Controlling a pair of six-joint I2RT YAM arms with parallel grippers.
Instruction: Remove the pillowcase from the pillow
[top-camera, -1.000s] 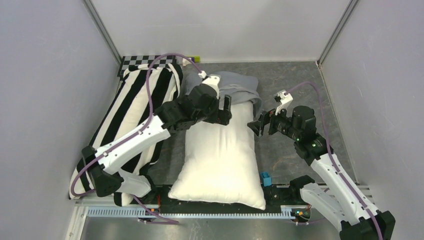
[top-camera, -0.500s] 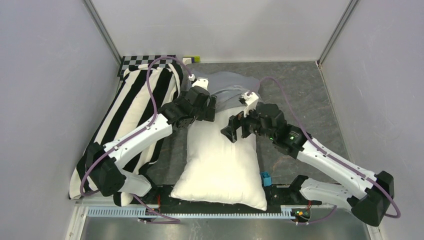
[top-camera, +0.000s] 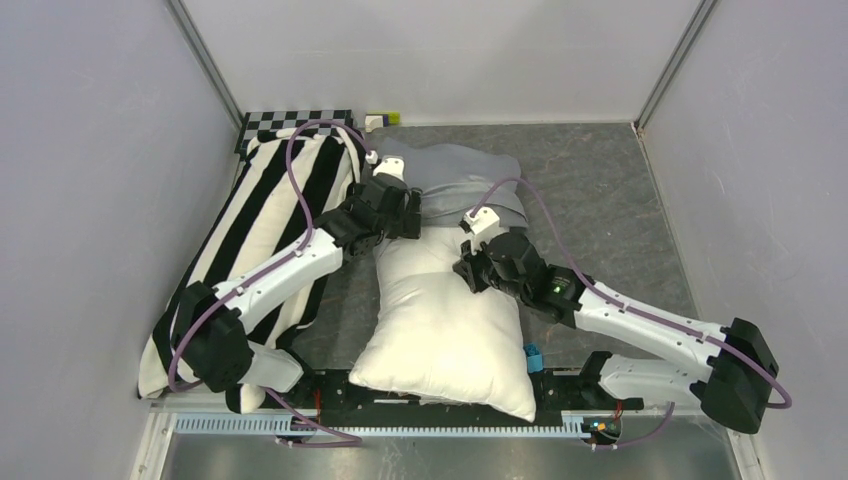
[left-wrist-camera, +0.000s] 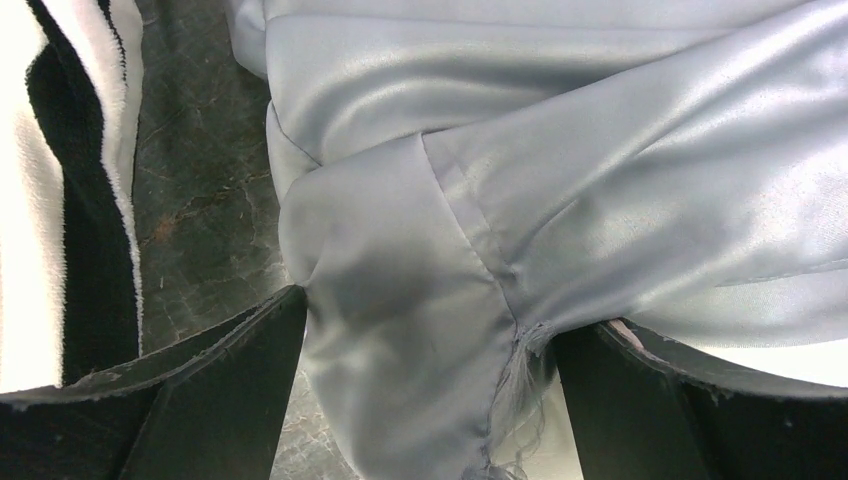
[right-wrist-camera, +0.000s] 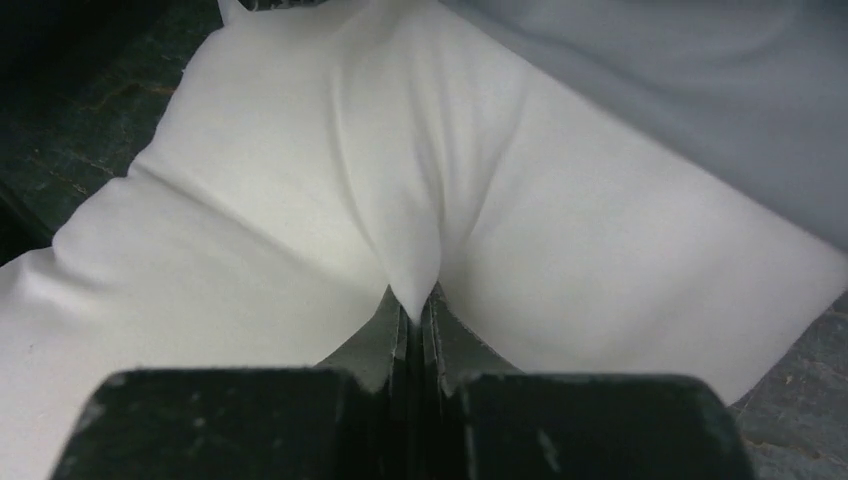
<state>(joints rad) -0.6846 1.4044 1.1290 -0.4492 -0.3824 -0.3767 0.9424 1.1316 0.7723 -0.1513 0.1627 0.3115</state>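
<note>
While the pillowcase (top-camera: 465, 170) hid its far end, the right gripper (right-wrist-camera: 415, 305) pinched the pillow (right-wrist-camera: 250, 250). The left gripper (left-wrist-camera: 430, 340) gaped astride pillowcase cloth

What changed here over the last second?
The right tool swung left from beside the pillow onto it and pinched shut on a fold of its white cloth. The left tool slid a little left, still open astride the pillowcase edge. The striped pillow stayed put.
</note>
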